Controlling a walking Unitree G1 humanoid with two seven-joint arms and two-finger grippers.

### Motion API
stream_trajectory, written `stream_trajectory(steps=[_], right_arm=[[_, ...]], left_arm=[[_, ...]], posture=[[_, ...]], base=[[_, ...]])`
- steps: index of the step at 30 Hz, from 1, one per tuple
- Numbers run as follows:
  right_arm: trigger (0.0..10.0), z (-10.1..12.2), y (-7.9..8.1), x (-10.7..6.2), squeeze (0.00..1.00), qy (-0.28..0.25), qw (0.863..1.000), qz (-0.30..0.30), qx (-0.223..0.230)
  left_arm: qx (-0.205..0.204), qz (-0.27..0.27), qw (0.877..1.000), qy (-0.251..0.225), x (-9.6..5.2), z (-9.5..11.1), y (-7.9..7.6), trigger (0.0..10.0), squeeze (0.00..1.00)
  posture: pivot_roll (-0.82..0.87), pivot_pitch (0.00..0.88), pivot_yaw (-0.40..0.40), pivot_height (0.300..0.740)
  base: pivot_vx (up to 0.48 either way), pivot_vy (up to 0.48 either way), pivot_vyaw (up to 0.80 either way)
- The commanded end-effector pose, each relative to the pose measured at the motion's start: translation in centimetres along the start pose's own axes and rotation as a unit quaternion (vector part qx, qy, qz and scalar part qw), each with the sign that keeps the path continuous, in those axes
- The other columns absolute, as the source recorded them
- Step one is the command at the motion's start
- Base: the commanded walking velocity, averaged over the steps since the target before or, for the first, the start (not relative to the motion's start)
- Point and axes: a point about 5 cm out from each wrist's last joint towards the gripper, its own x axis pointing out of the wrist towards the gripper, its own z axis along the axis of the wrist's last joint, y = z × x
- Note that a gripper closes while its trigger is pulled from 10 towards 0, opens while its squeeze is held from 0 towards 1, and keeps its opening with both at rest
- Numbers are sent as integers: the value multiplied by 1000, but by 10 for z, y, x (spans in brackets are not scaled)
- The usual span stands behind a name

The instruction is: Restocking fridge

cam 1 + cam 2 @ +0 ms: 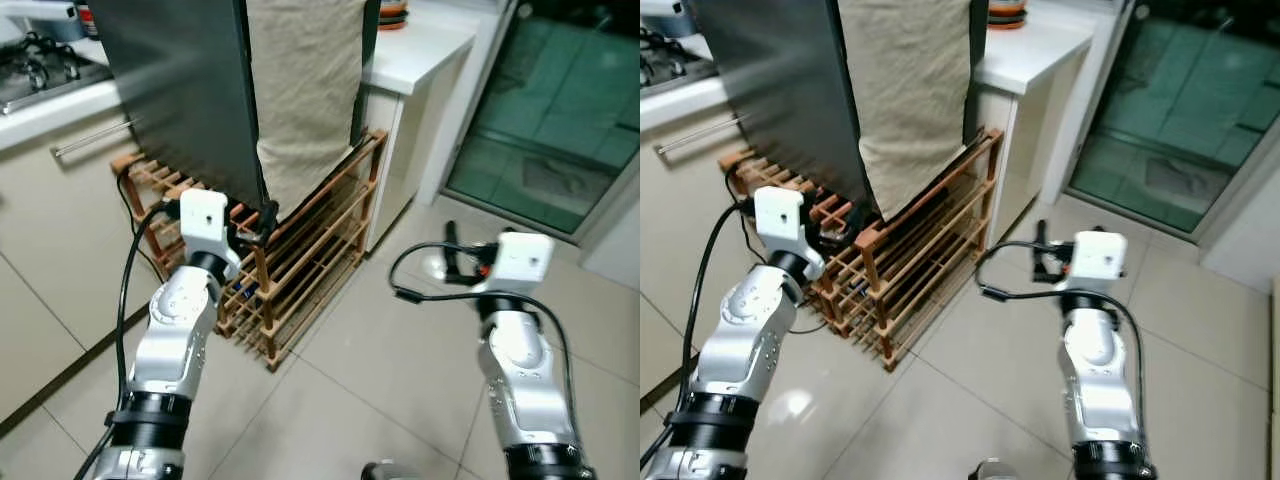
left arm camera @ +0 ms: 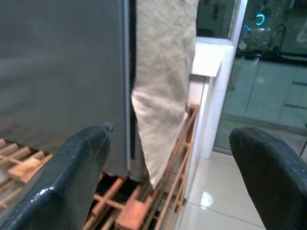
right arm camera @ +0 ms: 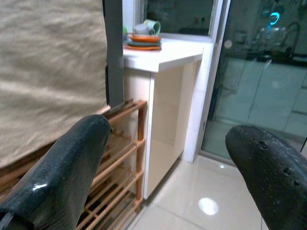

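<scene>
Pale floor tiles (image 1: 400, 380) spread beneath a low slatted wooden rack (image 1: 300, 265) carrying the tall dark grey fridge (image 1: 180, 90), upright, with a beige cloth (image 1: 305, 90) draped down its right face. Left gripper (image 1: 262, 222), fingers spread, hovers at the fridge's near bottom corner; right gripper (image 1: 452, 258) hangs released, well apart. White counter (image 1: 420, 45) stands far right.

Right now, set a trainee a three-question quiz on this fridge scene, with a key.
1. True or false: the beige cloth hangs down the side of the dark fridge.
2. What does the fridge stand on?
A. a blue plastic crate
B. a wooden slatted rack
C. a metal trolley
3. Fill in: the left gripper has its fingers ____, and nothing is between them.

Key:
1. True.
2. B. The rack sits on the tiled floor beside the white counter.
3. Open. The right gripper, out over the floor, is open and empty too.
</scene>
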Motion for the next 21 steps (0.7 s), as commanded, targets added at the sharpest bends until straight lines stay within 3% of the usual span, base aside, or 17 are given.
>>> stream_trajectory(steps=[1,6,11,21], right_arm=[[10000,4,-10,0,98,-10,1000,-15,-4],[10000,7,-13,-4,98,-27,999,-27,-18],[10000,8,-4,-3,102,-25,1000,-6,-13],[10000,35,-4,4,102,-74,997,-11,-18]], left_arm=[[-1,-6,1000,-10,3,5,-5,10000,0],[-14,-10,1000,-11,0,3,-9,10000,0],[-34,-27,999,-27,2,9,-18,10000,0],[-49,-26,996,-65,7,28,-23,10000,0]], posture=[[-112,0,-1,740],[-112,0,0,740],[-116,0,0,740],[-116,0,-1,740]], base=[[382,0,0],[76,0,0],[0,0,0],[408,0,0]])
